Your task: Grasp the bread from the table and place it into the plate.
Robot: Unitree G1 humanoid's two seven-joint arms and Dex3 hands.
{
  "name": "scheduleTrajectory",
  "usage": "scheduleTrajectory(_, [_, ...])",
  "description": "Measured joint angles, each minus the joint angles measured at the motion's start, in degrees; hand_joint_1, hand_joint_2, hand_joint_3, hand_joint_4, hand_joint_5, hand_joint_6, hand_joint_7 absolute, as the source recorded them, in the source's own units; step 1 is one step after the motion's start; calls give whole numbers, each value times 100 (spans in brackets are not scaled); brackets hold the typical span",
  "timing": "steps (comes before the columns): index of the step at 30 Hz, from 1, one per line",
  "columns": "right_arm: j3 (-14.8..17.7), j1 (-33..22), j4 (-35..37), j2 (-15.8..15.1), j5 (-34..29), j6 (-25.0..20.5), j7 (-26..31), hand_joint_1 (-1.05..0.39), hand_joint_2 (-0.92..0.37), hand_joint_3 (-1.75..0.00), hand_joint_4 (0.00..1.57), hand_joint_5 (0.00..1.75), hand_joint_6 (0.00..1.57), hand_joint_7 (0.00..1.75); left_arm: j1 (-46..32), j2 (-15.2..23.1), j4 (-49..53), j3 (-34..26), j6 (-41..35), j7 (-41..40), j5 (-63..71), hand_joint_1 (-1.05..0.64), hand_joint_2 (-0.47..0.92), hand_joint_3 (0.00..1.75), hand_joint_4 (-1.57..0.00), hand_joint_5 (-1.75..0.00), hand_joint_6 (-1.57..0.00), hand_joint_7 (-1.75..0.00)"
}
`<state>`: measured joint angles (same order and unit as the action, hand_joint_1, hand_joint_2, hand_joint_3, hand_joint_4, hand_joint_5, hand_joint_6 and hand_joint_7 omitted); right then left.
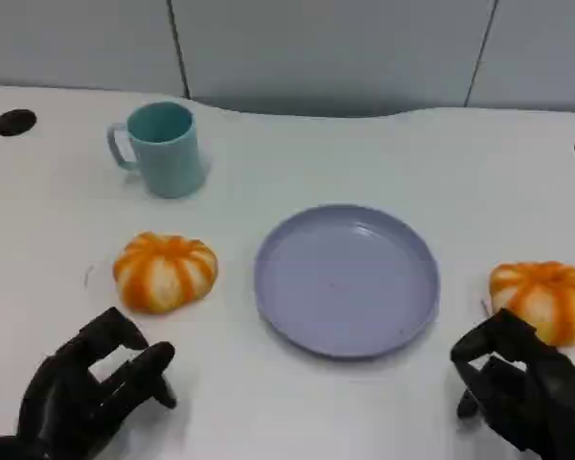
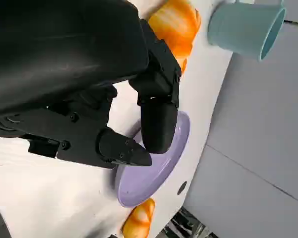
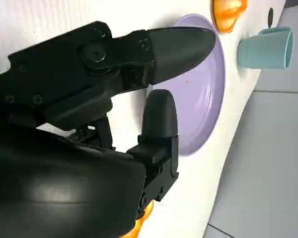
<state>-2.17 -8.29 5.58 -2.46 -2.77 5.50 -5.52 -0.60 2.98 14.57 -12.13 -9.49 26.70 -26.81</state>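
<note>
I see both robot hands empty, fingers apart: left robot hand (image 1: 96, 388) lower left, right robot hand (image 1: 517, 388) lower right; bread (image 1: 165, 271) on counter (image 1: 297, 153) left of plate (image 1: 346, 279); second bread (image 1: 546, 299) at right edge.

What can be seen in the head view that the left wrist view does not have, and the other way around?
Head view alone: the right robot hand beside the right bread, the table's left dark hole, and the mug handle.

Left wrist view alone: the left robot hand's shell close up.

Both: the left robot hand holding nothing, the left bread, the purple plate with nothing on it, the teal mug, and the white table.
</note>
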Motion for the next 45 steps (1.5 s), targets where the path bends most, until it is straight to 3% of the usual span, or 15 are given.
scheduleTrajectory(15, [-94, 31, 47, 56, -24, 97, 89, -29, -92, -34, 58, 175, 36, 175, 79, 100, 26, -32, 38, 92, 60, -17, 87, 1, -79, -175, -60, -175])
scheduleTrajectory(23, [-115, 147, 206, 113, -23, 184, 101, -28, -92, -33, 57, 175, 37, 175, 352, 148, -390, 364, 1782, -712, 1653, -20, 88, 1, -77, -175, -52, -175])
scheduleTrajectory(28, [-140, 149, 225, 129, -63, 205, 140, -29, -92, -34, 58, 175, 37, 175, 829, 874, -406, 944, 2588, -1905, 4208, -33, 88, 1, -73, -175, -49, -175])
scheduleTrajectory(34, [-180, 150, 224, 163, -121, 203, 148, -29, -92, -34, 58, 175, 37, 175, 1667, 1863, -228, 1597, 3167, -3606, 6650, -35, 88, 1, -72, -175, -49, -175])
scheduleTrajectory(35, [-179, 150, 224, 163, -121, 203, 154, -29, -92, -34, 58, 175, 37, 175, 1728, 1908, -198, 1639, 3192, -3737, 6729, -41, 88, 1, -58, -152, -40, -147])
scheduleTrajectory(36, [-179, 150, 224, 163, -122, 203, 155, -27, -92, -34, 60, 175, 38, 175, 1756, 1932, -160, 1689, 3219, -3822, 6758, -60, 90, 3, -32, -91, -31, -82])
scheduleTrajectory(37, [-175, 143, 225, 162, -121, 209, 158, -27, -92, -34, 61, 175, 38, 175, 1820, 1993, -123, 1808, 3173, -3679, 6840, -71, 91, 5, -20, -54, -27, -43])
scheduleTrajectory(38, [-175, 148, 227, 164, -120, 216, 159, -26, -92, -34, 61, 175, 38, 175, 1962, 2153, -68, 1993, 3072, -3257, 7015, -78, 92, 6, -12, -30, -24, -19])
scheduleTrajectory(41, [-192, 154, 228, 192, -118, 225, 151, -27, -92, -34, 61, 175, 38, 175, 2552, 2637, 157, 2470, 2694, -1987, 7402, -84, 92, 7, -3, -12, -19, -3])
scheduleTrajectory(45, [-174, 151, 253, 180, -119, 279, 153, -27, -92, -34, 59, 175, 38, 175, 3138, 2762, 506, 2785, 2451, -1388, 7415, -91, 92, 9, 0, -2, -11, -1])
